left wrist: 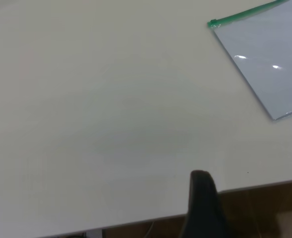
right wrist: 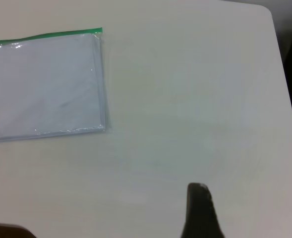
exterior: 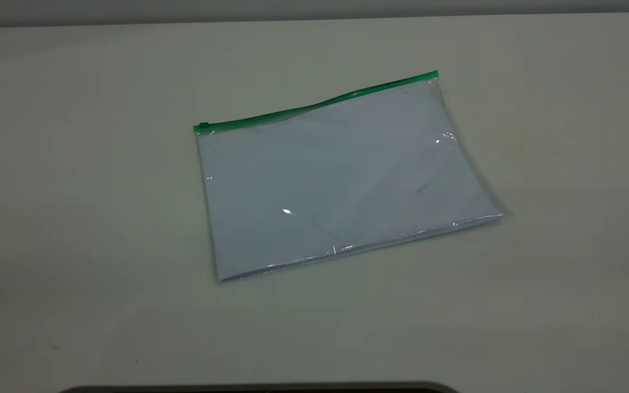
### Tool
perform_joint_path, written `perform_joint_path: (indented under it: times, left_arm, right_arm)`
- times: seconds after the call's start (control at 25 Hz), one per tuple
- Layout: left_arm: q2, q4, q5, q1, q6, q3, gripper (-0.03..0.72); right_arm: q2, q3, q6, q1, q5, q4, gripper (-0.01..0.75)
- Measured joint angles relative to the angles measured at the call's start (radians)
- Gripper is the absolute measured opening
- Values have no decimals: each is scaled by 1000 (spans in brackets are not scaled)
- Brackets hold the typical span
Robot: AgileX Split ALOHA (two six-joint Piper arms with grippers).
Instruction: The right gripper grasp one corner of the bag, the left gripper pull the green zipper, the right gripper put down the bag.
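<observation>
The bag, a clear pouch with pale sheets inside, lies flat in the middle of the table. The green zipper runs along its far long edge, with the slider tab at the left end. Neither gripper shows in the exterior view. The left gripper shows as one dark tapered tip with no gap, over the table's edge, far from the bag and the slider tab. The right gripper shows the same way, over bare table, well away from the bag and its green zipper.
The pale table surrounds the bag on all sides. A dark curved object sits at the near edge. The table's edge with a brown surface below it shows in the left wrist view. A rounded table corner shows in the right wrist view.
</observation>
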Motion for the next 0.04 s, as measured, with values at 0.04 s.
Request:
perform_joint_path:
  times: [0.04]
  left_arm:
    - [0,0,0,0,0,0,565]
  right_arm:
    - [0,0,0,0,0,0,544]
